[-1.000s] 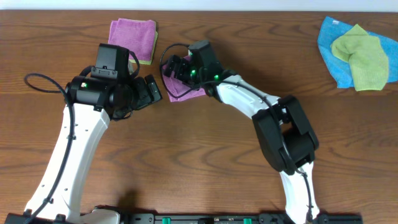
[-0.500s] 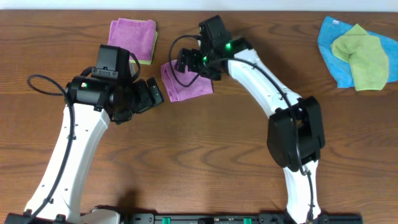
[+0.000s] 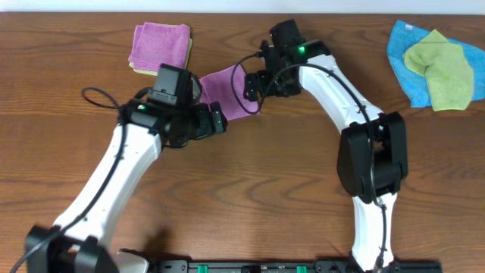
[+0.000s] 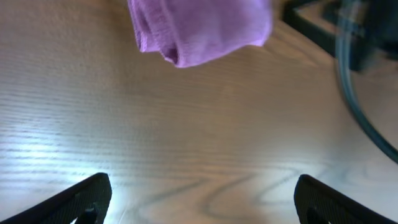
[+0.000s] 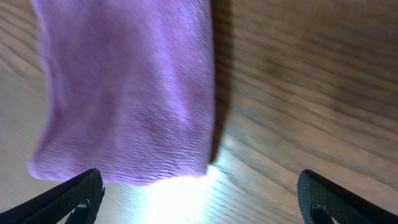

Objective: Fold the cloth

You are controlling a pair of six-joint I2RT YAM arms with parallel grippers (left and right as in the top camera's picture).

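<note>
Overhead view: the cloth [image 3: 224, 89] lies folded on the wooden table [image 3: 250, 189], upper centre of the frame, flat, with one corner pointing to the lower right. It sits between the two grippers.

Left gripper [image 3: 217, 121]: just below and left of the cloth's lower edge. Fingers apart. In the left wrist view both fingertips [image 4: 87, 198] are in the bottom corners with bare table between them; the cloth is at the top of that frame, ahead of the fingers and clear of them. Nothing held.

Right gripper [image 3: 253, 88]: at the cloth's right edge. Fingers wide apart. In the right wrist view the cloth fills the upper left, its folded edge running down the middle; the fingertips [image 5: 73, 196] are at the bottom corners and nothing is clamped. Cannot tell whether they touch the fabric.

Elsewhere: a second purple cloth [image 3: 159, 44], folded, rests on a lime-green cloth [image 3: 188, 57] in the upper left. In the upper right a crumpled green cloth [image 3: 441, 70] lies on a blue cloth [image 3: 400, 47].
</note>
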